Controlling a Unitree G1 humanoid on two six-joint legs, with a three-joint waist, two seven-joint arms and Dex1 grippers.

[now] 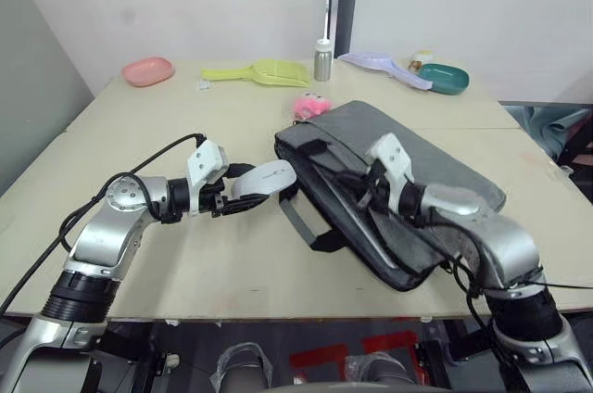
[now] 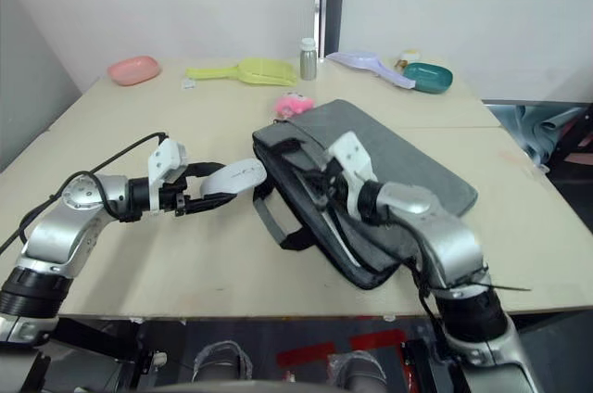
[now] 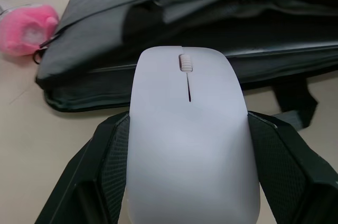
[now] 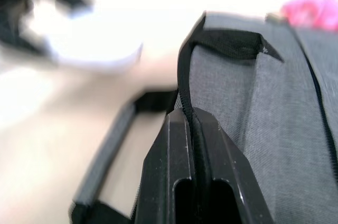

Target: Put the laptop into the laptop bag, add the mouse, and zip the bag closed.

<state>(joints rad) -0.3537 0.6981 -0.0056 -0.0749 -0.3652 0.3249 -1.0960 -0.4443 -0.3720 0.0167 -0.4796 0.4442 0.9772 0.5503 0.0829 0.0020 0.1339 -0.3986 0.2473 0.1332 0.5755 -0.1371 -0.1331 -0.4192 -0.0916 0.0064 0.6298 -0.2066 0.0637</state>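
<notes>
1. At far left rear of the table [image 1: 213, 272]: pink oval dish [image 1: 148, 70], then yellow scoop [image 1: 264, 71]; no readable writing on either.
2. Left gripper [image 1: 243, 191] clamped on the mouse [image 1: 264, 178], black fingers [image 3: 108, 155] pressed to both its sides; held above the tabletop, nose just beside the bag's open edge. Scroll wheel and thin centre line visible on top; no brand mark legible.
3. Centre rear: small metal bottle [image 1: 322, 60] with white cap, label unreadable; pink toy [image 1: 311, 106] touching the bag's far corner.
4. The laptop bag [image 1: 435, 171] flat on the table, lying diagonally, mouth gaping, one strap handle [image 1: 306, 226] trailing onto the tabletop.
5. Right gripper [image 1: 369, 187] pinched shut on the bag's black zipper edge.
6. Far right rear: pale lilac scoop [image 1: 380, 65], teal dish [image 1: 443, 79].
</notes>
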